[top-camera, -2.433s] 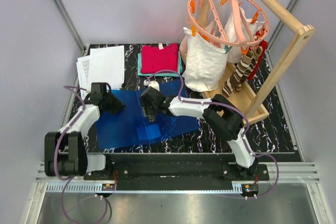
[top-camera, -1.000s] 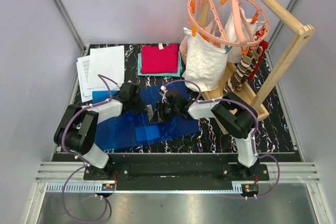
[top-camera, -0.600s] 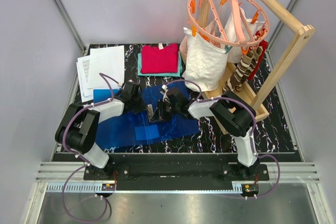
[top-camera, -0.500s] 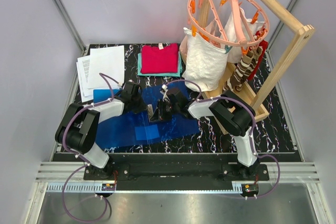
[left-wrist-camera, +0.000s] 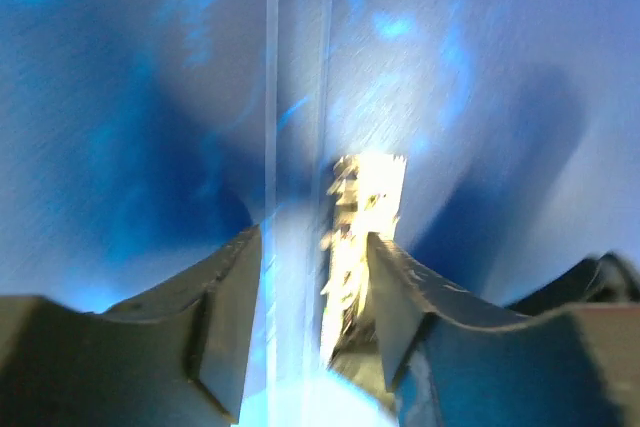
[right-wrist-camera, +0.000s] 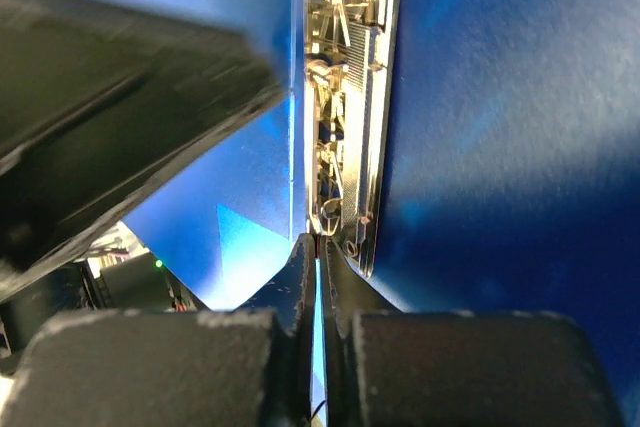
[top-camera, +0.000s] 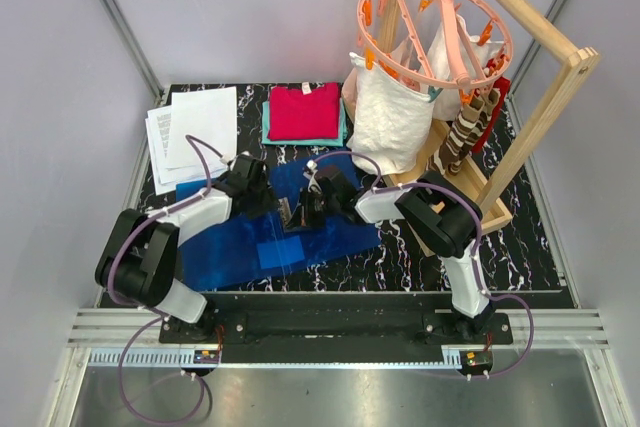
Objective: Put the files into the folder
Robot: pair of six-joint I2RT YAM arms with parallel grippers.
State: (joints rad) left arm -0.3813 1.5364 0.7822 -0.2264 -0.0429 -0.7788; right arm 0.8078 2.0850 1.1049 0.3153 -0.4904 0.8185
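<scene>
Far left: the files [top-camera: 195, 127] are lying in a loose white stack at the table's back left corner, outside the folder and well apart from both grippers. Beside them, further right along the back edge, folded red and teal clothes [top-camera: 303, 112] are sitting flat. Past those, a white cloth bag [top-camera: 388, 125] is hanging under a pink peg hanger [top-camera: 432, 27] on a wooden rack [top-camera: 545, 97] and crowding the right side. Nothing is lying on the stack.

The blue folder [top-camera: 235, 247] is lying across the table's middle, just in front of the files. The left gripper [left-wrist-camera: 312, 242] is hovering low over it with its fingers [left-wrist-camera: 215, 347] standing apart. The folder's pale spine creases and the metal spine clip [left-wrist-camera: 365, 237] are showing in the gap; I cannot tell whether either finger touches them. The right gripper [right-wrist-camera: 318, 247] is shut, its jaws pressed together, just at the clip's end. The two grippers are facing each other closely across the clip.

Surface: black marbled table [top-camera: 420, 267], with a metal rail [top-camera: 330, 322] along the near edge. Plain pale grey walls [top-camera: 250, 7] are enclosing the rig.
</scene>
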